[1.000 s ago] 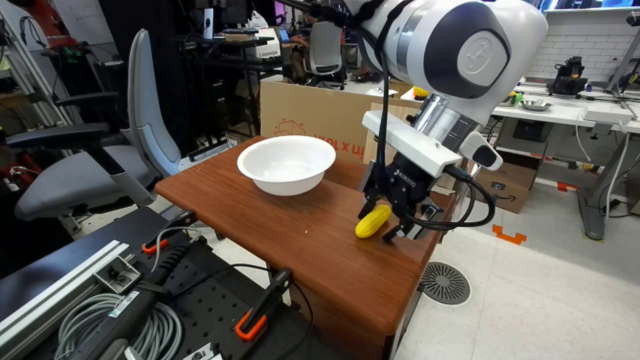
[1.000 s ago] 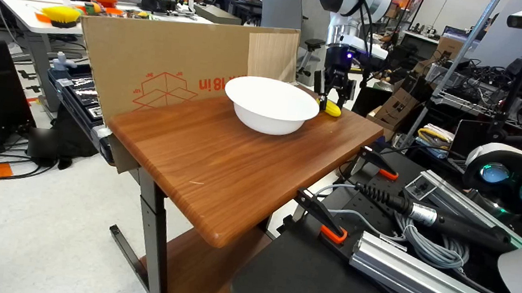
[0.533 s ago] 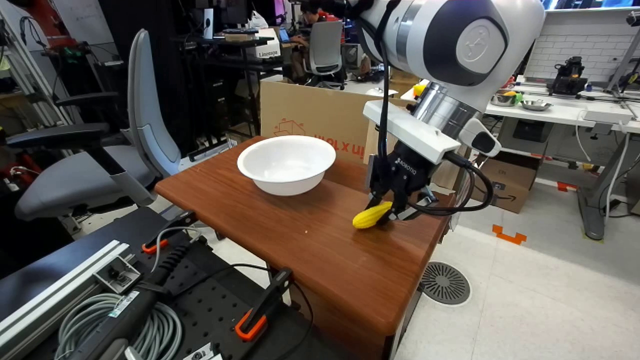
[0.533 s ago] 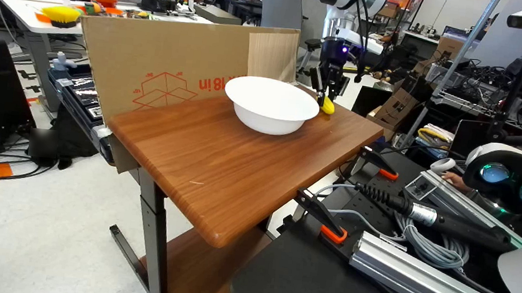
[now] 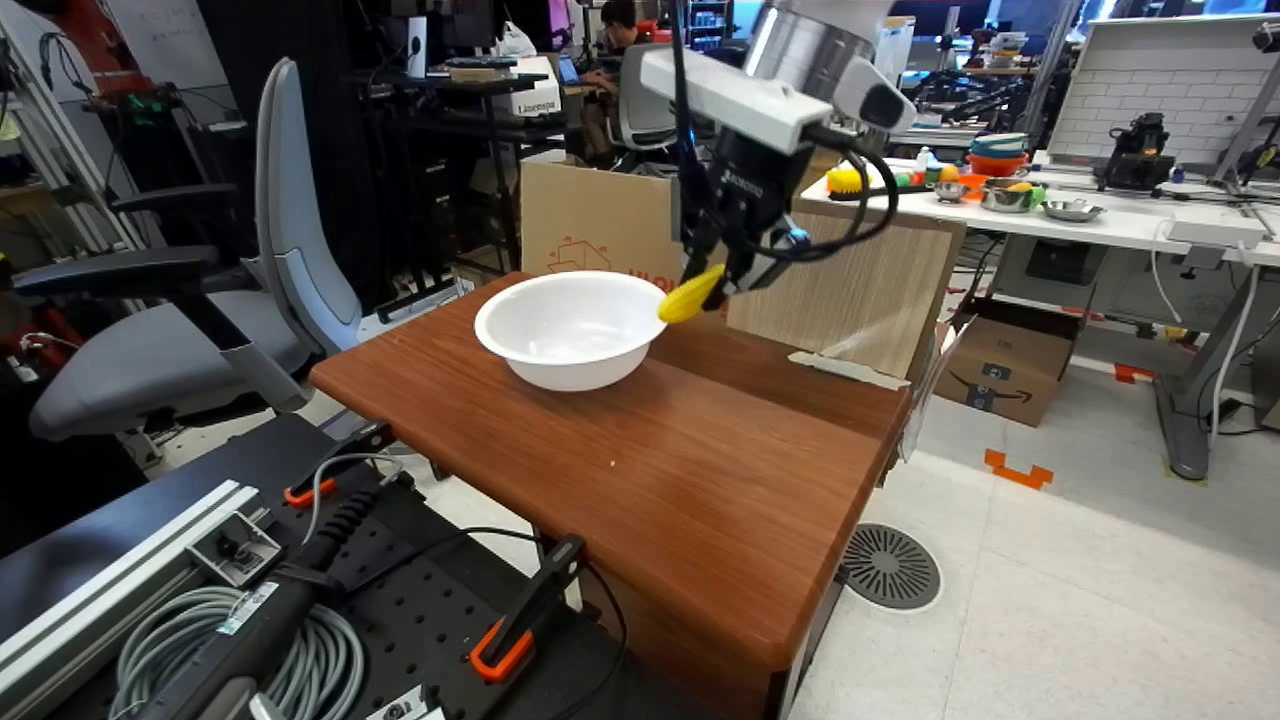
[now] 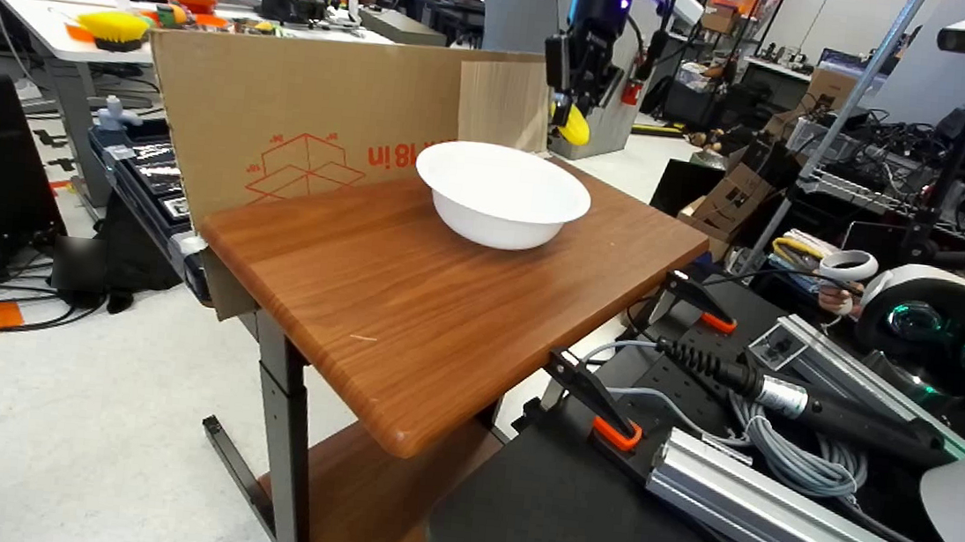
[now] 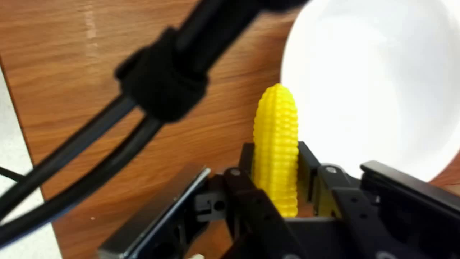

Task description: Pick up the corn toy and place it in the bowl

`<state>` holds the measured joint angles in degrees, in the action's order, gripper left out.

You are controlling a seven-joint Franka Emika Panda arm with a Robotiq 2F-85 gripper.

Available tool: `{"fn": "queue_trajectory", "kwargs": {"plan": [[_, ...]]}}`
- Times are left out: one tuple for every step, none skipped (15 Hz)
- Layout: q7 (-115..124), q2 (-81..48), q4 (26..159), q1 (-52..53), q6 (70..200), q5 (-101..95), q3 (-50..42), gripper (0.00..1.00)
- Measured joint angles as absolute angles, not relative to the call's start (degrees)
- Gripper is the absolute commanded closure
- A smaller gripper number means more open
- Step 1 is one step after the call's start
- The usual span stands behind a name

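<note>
Yellow against white, has the corn toy (image 5: 690,295) pinched in the gripper (image 7: 277,158) above the desk (image 5: 640,470), lengthwise alongside the bowl (image 6: 496,224) and seemingly just outside its rim, so calls for a shift toward the corner between cardboard (image 5: 600,215) and chair (image 5: 160,345).

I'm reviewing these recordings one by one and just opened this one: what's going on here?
A robot arm holds a small, yellow, ridged corn-cob toy in its black two-fingered gripper, above a brown wood-grain table. The toy is near the rim of a wide, round white bowl that stands on that table. It is not in the bowl yet; moving it over and letting go seem to be left.
</note>
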<state>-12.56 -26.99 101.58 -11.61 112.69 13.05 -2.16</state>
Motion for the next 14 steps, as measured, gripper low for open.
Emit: {"fn": "queue_trajectory", "kwargs": {"plan": [[-12.6,-24.5,103.0,-10.5,112.9,13.0,-1.6,0.92],[-12.5,-22.2,104.2,-9.3,113.0,13.0,-1.1,0.92],[-12.5,-20.4,105.2,-8.2,113.1,13.0,-0.7,0.92],[-12.4,-19.0,106.1,-7.1,113.2,13.0,-0.4,0.92],[-12.3,-18.0,106.8,-6.2,113.5,12.9,-0.2,0.92],[-12.1,-17.5,107.4,-5.3,113.7,12.8,-0.1,0.92],[-11.9,-17.2,107.9,-4.7,113.9,12.7,0.0,0.92],[-11.6,-17.2,108.3,-4.1,114.1,12.7,0.0,0.92],[-11.0,-17.3,108.7,-3.8,114.7,12.5,0.0,0.92],[-10.2,-17.6,109.0,-3.7,115.1,12.5,0.0,0.92],[-9.5,-18.2,109.1,-3.7,116.2,12.4,-0.1,0.92],[-9.0,-19.2,109.1,-3.8,117.4,12.4,-0.2,0.92],[-8.3,-20.5,109.0,-3.8,118.9,12.4,-0.2,0.92],[-7.4,-21.8,108.6,-3.8,120.2,12.4,-0.3,0.92]]}}
